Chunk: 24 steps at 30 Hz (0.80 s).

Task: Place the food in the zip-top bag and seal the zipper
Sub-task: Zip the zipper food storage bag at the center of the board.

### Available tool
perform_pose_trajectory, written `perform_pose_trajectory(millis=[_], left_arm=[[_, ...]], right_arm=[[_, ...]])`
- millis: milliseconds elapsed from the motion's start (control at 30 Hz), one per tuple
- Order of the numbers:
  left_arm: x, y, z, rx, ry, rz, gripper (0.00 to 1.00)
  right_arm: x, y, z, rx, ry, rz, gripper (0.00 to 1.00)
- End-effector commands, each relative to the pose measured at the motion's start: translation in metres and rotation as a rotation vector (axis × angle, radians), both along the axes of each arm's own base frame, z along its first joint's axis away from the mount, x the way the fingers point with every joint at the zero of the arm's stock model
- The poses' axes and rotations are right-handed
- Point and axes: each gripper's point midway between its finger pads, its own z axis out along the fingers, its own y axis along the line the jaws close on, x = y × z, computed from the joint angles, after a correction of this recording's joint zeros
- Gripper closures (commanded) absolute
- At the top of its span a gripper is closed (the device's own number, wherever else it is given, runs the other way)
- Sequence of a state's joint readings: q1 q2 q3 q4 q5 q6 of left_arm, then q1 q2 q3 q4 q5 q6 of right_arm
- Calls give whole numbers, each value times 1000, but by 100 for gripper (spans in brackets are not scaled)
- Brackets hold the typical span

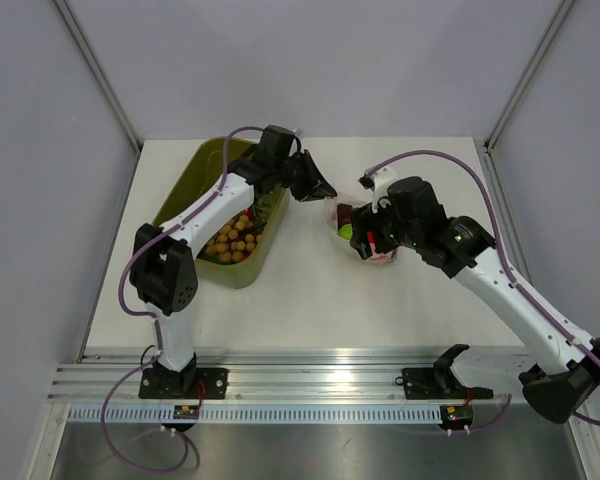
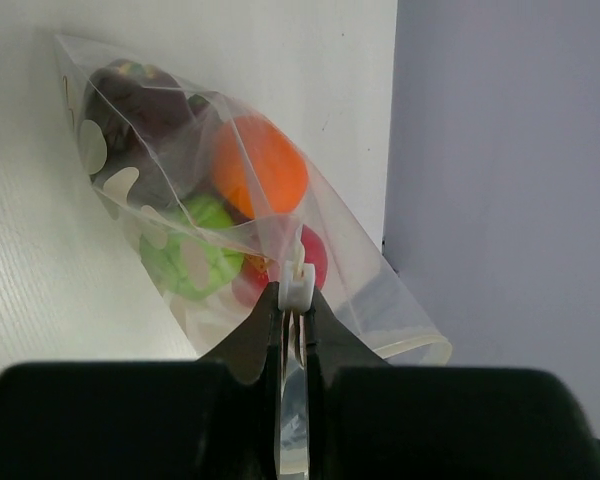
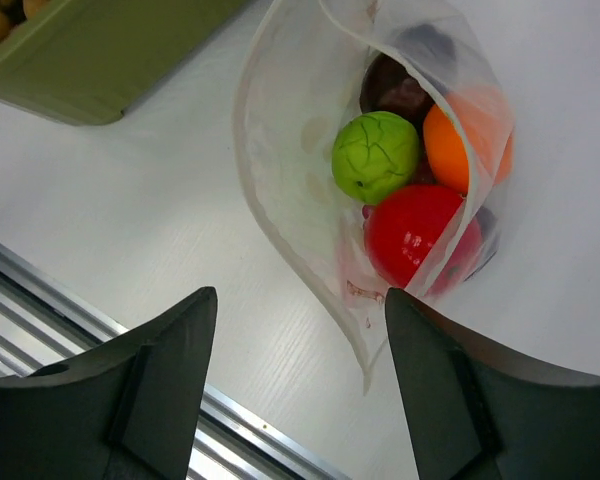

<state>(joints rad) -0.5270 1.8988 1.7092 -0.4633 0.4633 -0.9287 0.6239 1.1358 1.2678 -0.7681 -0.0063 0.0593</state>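
1. From above: on table (image 1: pixel 310 290), bag (image 1: pixel 348 222) between left end effector (image 1: pixel 326 191) and right end effector (image 1: pixel 372 243).
2. Left wrist: clamped on bag edge, food (image 2: pixel 260 165) just ahead, inside.
3. Right wrist: parted over open mouth. Loading seemingly done; next, pinch along zipper (image 3: pixel 252 170).

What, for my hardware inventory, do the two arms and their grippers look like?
The left arm and the right arm both have white links joined by black joint housings, and a purple cable loops along each. The left gripper and the right gripper each have two matte black fingers, broad at the base and tapering towards the tip.
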Motion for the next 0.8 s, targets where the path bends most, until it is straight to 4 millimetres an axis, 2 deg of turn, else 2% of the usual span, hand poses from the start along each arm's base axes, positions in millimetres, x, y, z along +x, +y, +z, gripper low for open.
perform_pose_trajectory(millis=[0, 233, 333, 433, 533, 567, 767], left_arm=[[3, 3, 42, -27, -79, 49, 100], [3, 9, 48, -24, -66, 94, 100], [6, 13, 52, -21, -67, 119, 100], [10, 15, 54, -25, -62, 135, 100], [13, 15, 55, -28, -60, 139, 100], [13, 15, 53, -25, -55, 139, 100], [14, 14, 53, -27, -53, 137, 100]], right_arm=[[15, -1, 18, -71, -80, -31, 24], [29, -2, 23, -181, -118, -46, 21], [33, -2, 36, -160, -158, -63, 19], [30, -2, 37, -154, -165, -44, 18], [17, -3, 22, -170, -120, 10, 16], [9, -1, 10, -174, -82, 42, 14], [0, -7, -35, -238, 29, 40, 13]])
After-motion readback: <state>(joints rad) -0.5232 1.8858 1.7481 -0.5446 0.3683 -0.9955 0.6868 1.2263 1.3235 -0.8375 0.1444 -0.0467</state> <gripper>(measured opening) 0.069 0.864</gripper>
